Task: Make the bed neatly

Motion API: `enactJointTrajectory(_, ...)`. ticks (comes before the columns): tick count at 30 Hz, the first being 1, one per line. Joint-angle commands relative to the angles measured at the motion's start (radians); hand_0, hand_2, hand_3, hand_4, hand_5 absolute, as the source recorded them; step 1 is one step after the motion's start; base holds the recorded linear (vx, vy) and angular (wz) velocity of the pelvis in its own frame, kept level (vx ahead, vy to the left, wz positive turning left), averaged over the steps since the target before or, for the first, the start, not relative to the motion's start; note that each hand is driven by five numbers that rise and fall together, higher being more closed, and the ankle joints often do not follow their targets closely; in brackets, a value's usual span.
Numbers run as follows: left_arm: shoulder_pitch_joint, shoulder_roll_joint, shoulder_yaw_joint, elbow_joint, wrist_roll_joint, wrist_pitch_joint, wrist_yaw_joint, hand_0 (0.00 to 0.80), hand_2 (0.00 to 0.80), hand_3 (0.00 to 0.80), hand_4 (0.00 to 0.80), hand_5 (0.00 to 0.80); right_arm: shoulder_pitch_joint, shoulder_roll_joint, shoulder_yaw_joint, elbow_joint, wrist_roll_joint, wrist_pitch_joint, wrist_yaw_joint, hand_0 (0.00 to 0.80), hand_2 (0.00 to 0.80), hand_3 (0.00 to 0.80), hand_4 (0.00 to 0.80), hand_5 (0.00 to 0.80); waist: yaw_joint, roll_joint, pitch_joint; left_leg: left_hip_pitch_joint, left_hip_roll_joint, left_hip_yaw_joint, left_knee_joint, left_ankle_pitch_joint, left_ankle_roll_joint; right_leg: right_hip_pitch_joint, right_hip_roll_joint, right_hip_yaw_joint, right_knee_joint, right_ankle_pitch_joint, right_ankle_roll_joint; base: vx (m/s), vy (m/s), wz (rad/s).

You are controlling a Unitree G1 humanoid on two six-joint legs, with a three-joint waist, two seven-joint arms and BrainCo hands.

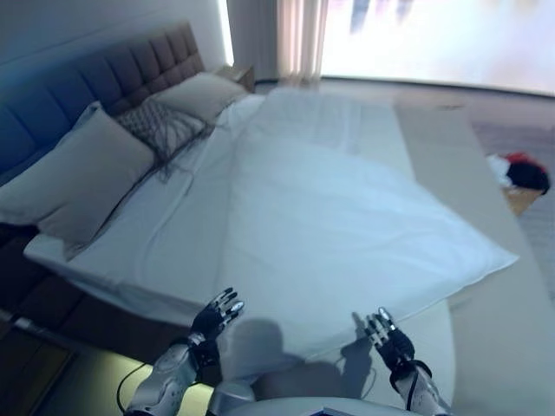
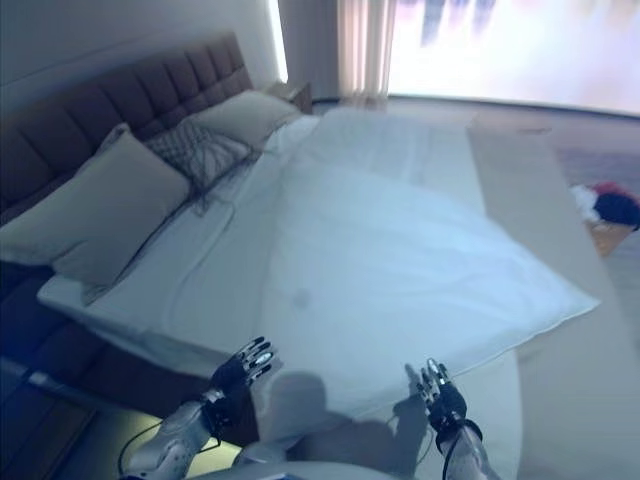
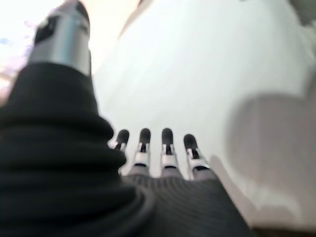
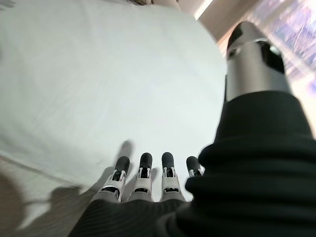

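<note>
A white duvet (image 1: 329, 217) lies askew on the bed (image 1: 451, 173), one corner pointing toward the right side (image 1: 512, 256), its near edge by my hands. A white sheet (image 1: 147, 234) shows on the left part of the mattress. My left hand (image 1: 215, 319) is open, fingers straight, above the bed's near edge, holding nothing; it also shows in the left wrist view (image 3: 158, 153). My right hand (image 1: 386, 336) is open and empty over the near edge of the duvet; it also shows in the right wrist view (image 4: 148, 177).
Two beige pillows (image 1: 82, 173) (image 1: 204, 94) and a patterned cushion (image 1: 160, 126) lean against the dark tufted headboard (image 1: 130, 65). A red and dark item (image 1: 520, 172) lies on a small wooden-coloured stand or box to the right. A curtain (image 1: 299, 39) hangs at the far wall.
</note>
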Motion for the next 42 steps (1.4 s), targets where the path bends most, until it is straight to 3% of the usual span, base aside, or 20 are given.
enactJointTrajectory(1, -0.024, 0.099, 0.020, -0.170, 0.006, -0.066, 0.018, 0.000, 0.000, 0.000, 0.000, 0.000, -0.049, 0.037, -0.024, 0.062, 0.061, -0.043, 0.079, 0.000, 0.000, 0.000, 0.000, 0.000, 0.033, -0.026, 0.078, -0.087, 0.051, -0.037, 0.076, 0.013, 0.084, 0.000, -0.083, -0.002, -0.215, 0.448, 0.093, -0.314, -0.268, -0.03)
enactJointTrajectory(4, -0.177, 0.119, -0.034, -0.124, -0.053, -0.152, 0.060, 0.000, 0.000, 0.000, 0.000, 0.000, -0.165, 0.014, 0.006, 0.126, 0.111, -0.093, 0.109, 0.000, 0.000, 0.000, 0.000, 0.000, 0.022, -0.018, 0.133, -0.230, 0.077, -0.045, 0.142, 0.002, 0.082, -0.140, -0.057, 0.074, -0.288, 0.479, 0.093, -0.503, -0.220, 0.03)
enactJointTrajectory(6, -0.343, 0.096, -0.089, -0.065, -0.123, -0.211, 0.124, 0.000, 0.000, 0.000, 0.000, 0.000, -0.319, -0.030, 0.031, 0.198, 0.155, -0.107, 0.111, 0.000, 0.000, 0.000, 0.000, 0.000, 0.023, 0.001, 0.183, -0.372, 0.114, -0.057, 0.256, -0.038, 0.053, -0.223, -0.050, 0.093, -0.266, 0.438, 0.086, -0.606, -0.118, 0.05)
enactJointTrajectory(7, -0.395, 0.077, -0.103, -0.044, -0.141, -0.221, 0.141, 0.000, 0.000, 0.000, 0.000, 0.000, -0.372, -0.046, 0.025, 0.226, 0.166, -0.097, 0.110, 0.000, 0.000, 0.000, 0.000, 0.000, 0.024, 0.009, 0.196, -0.416, 0.126, -0.066, 0.296, -0.046, 0.037, -0.251, -0.045, 0.101, -0.249, 0.423, 0.079, -0.424, -0.036, -0.22)
enactJointTrajectory(9, -0.453, 0.036, -0.114, -0.012, -0.132, -0.223, 0.182, 0.000, 0.000, 0.000, 0.000, 0.000, -0.479, -0.073, 0.007, 0.282, 0.176, -0.048, 0.085, 0.000, 0.000, 0.000, 0.000, 0.000, 0.025, 0.020, 0.207, -0.466, 0.136, -0.079, 0.348, -0.040, 0.034, -0.325, -0.071, 0.122, -0.179, 0.417, 0.053, -0.167, 0.088, -0.46)
enactJointTrajectory(13, -0.443, 0.013, -0.133, -0.039, -0.115, -0.222, 0.209, 0.000, 0.000, 0.000, 0.000, 0.000, -0.432, -0.099, -0.021, 0.248, 0.189, -0.026, 0.083, 0.000, 0.000, 0.000, 0.000, 0.000, 0.013, 0.036, 0.210, -0.509, 0.135, -0.077, 0.409, -0.068, 0.031, -0.438, -0.130, 0.158, -0.025, 0.372, 0.050, 0.058, 0.130, -0.14)
enactJointTrajectory(16, -0.439, 0.013, -0.146, -0.053, -0.129, -0.238, 0.222, 0.000, 0.000, 0.000, 0.000, 0.000, -0.435, -0.131, -0.031, 0.264, 0.195, -0.013, 0.117, 0.000, 0.000, 0.000, 0.000, 0.000, 0.009, 0.048, 0.222, -0.570, 0.125, -0.096, 0.476, -0.117, 0.022, -0.508, -0.128, 0.198, 0.029, 0.343, 0.064, -0.032, 0.069, 0.20)
enactJointTrajectory(20, -0.431, 0.038, -0.147, -0.053, -0.150, -0.262, 0.192, 0.000, 0.000, 0.000, 0.000, 0.000, -0.495, -0.191, -0.054, 0.315, 0.260, 0.019, 0.230, 0.000, 0.000, 0.000, 0.000, 0.000, 0.018, 0.069, 0.247, -0.661, 0.116, -0.115, 0.494, -0.108, 0.007, -0.637, -0.129, 0.232, 0.046, 0.388, 0.064, -0.116, -0.035, 0.07)
enactJointTrajectory(22, -0.415, 0.052, -0.139, -0.059, -0.150, -0.260, 0.192, 0.000, 0.000, 0.000, 0.000, 0.000, -0.524, -0.206, -0.048, 0.313, 0.280, 0.034, 0.244, 0.000, 0.000, 0.000, 0.000, 0.000, 0.010, 0.067, 0.253, -0.680, 0.123, -0.109, 0.514, -0.120, -0.008, -0.679, -0.121, 0.260, -0.006, 0.443, 0.098, -0.050, -0.148, -0.07)
enactJointTrajectory(25, -0.433, 0.060, -0.124, -0.061, -0.179, -0.264, 0.202, 0.000, 0.000, 0.000, 0.000, 0.000, -0.604, -0.246, -0.049, 0.330, 0.289, 0.056, 0.239, 0.000, 0.000, 0.000, 0.000, 0.000, 0.003, 0.084, 0.271, -0.715, 0.139, -0.094, 0.512, -0.107, -0.014, -0.725, -0.116, 0.258, -0.005, 0.439, 0.104, -0.171, -0.047, -0.11)
enactJointTrajectory(31, -0.447, 0.060, -0.116, -0.093, -0.246, -0.279, 0.189, 0.000, 0.000, 0.000, 0.000, 0.000, -0.735, -0.357, -0.061, 0.370, 0.284, 0.095, 0.212, 0.000, 0.000, 0.000, 0.000, 0.000, -0.002, 0.125, 0.277, -0.765, 0.136, -0.095, 0.462, -0.059, -0.026, -0.789, -0.100, 0.270, -0.003, 0.432, 0.104, -0.114, -0.007, 0.04)
enactJointTrajectory(42, -0.429, 0.082, -0.124, -0.121, -0.272, -0.221, 0.180, 0.000, 0.000, 0.000, 0.000, 0.000, -0.771, -0.414, -0.094, 0.353, 0.284, 0.114, 0.215, 0.000, 0.000, 0.000, 0.000, 0.000, 0.016, 0.118, 0.236, -0.754, 0.136, -0.083, 0.418, -0.040, -0.024, -0.788, -0.117, 0.242, -0.022, 0.441, 0.110, 0.051, -0.018, 0.04)
